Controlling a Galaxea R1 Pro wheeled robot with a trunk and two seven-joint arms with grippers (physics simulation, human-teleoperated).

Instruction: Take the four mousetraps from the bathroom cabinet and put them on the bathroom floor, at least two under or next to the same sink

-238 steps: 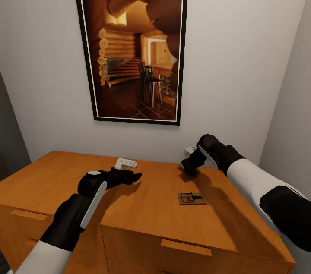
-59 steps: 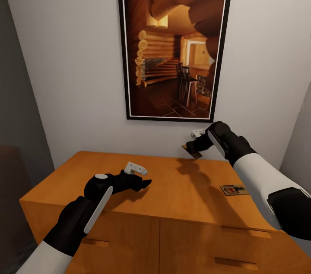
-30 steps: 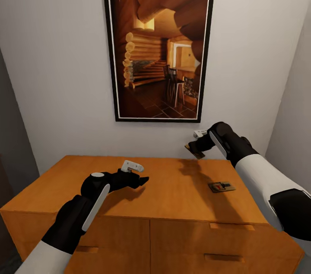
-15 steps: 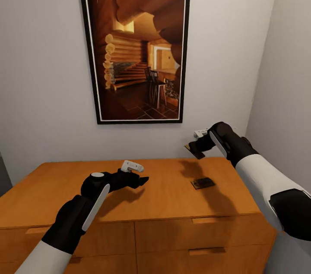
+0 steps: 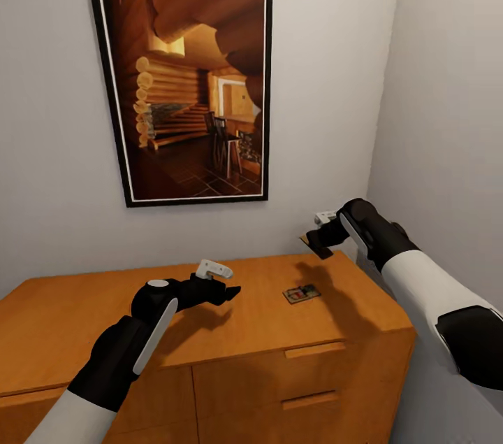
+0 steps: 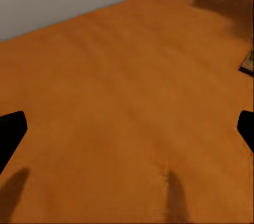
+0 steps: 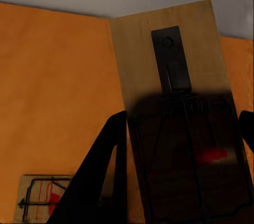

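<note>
Over the last seconds our whole head view swung, so the framed picture [image 5: 185,80] and the cabinet [image 5: 209,332] slid toward the left of it and the room's right-hand wall came in; we read that as our base and trunk turning away, not as anything on the cabinet moving. Our arms kept their pose throughout. The right gripper [image 5: 318,242] stayed clamped on one mousetrap [image 7: 177,113], held clear above the cabinet top near the wall, its wooden base filling the right wrist view between the fingers. The left gripper [image 5: 225,288] hung spread wide and empty over the bare wood. We judged this the start of carrying the held trap off toward the bathroom floor. Counting, we saw two mousetraps: the one in our grip and a second mousetrap [image 5: 302,294] lying flat on the cabinet top near its right end. The other two we could not find here.
</note>
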